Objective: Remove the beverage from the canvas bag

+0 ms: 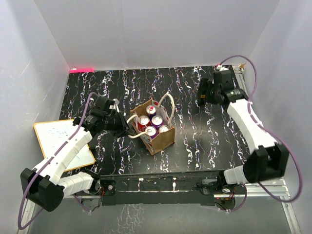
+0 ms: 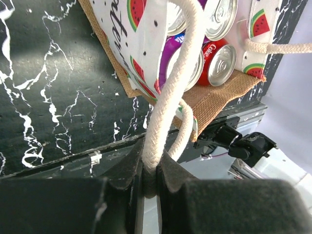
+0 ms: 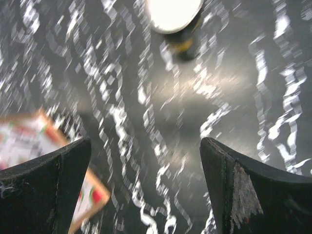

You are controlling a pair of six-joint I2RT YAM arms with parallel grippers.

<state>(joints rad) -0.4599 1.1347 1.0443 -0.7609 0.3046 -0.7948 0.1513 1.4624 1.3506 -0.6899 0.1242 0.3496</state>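
Canvas bag (image 1: 163,141), holding cans (image 1: 144,122), stands at centre of the desk (image 1: 204,141); left fingers (image 2: 129,170) pinch its cream handle (image 2: 170,87), while right fingers (image 3: 48,185) are spread wide at upper right of the top view.

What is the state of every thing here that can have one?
Tan-brown canvas bag with cream-white rope handles: upright, open at the top.
One rope handle: pinched between the left fingers.
Five drink cans: standing inside the bag.
Left fingers: shut on the rope handle.
Right fingers: open, holding nothing.
Flat white board: lying at the left edge of the table.
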